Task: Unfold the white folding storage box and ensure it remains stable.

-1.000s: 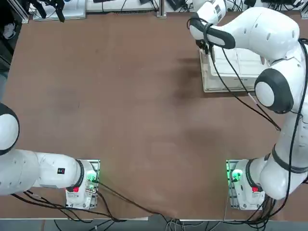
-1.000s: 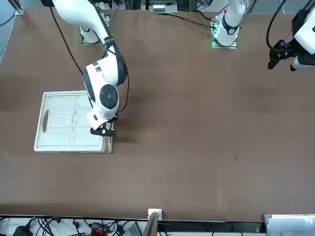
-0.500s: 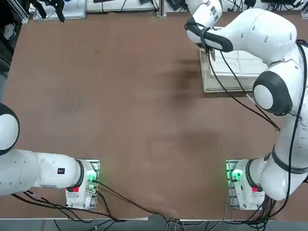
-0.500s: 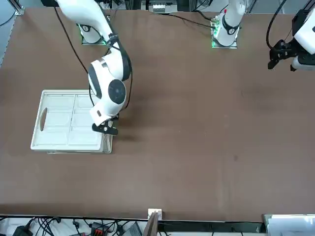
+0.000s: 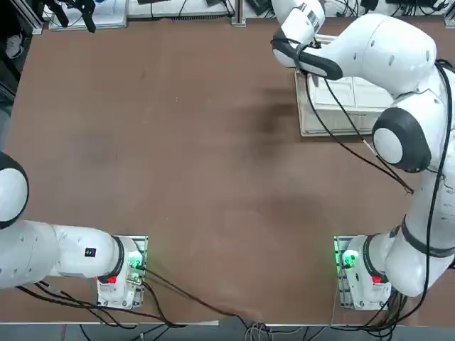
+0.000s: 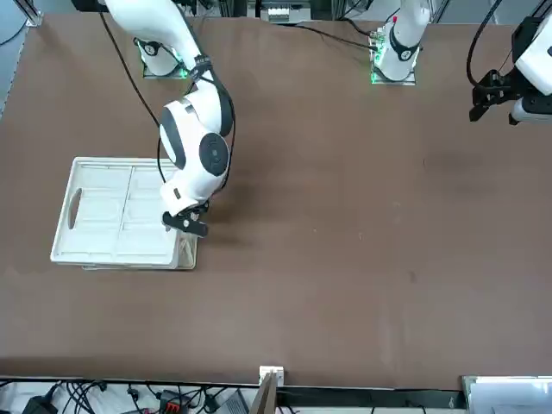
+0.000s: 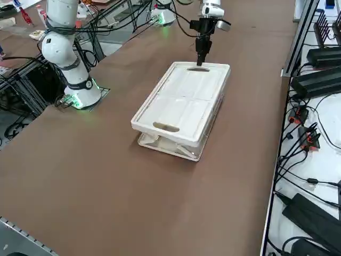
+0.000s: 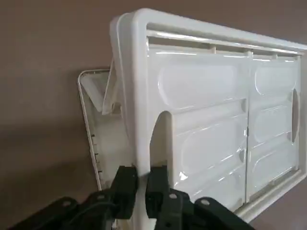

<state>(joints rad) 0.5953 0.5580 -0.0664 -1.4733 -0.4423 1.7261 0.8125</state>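
text: none legible | labels: none | brands: none | numbers: none | signs: none

Even, diffuse overhead light; all views bright, no harsh glare.

Soft shadow patches on the brown table (image 5: 213,177) beside the arm. Faint sheen on the white folding storage box (image 8: 211,120); the right gripper (image 8: 141,189) looks slightly soft up close.

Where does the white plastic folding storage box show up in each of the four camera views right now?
Top view: white plastic folding storage box at upper right, partly under the right arm.
Front view: box at left, middle height.
Right side view: box in the centre, rim lifted off its base.
Right wrist view: box fills most of the picture.
Shared landmark: the right claw, shut on the rim by a handle cut-out.
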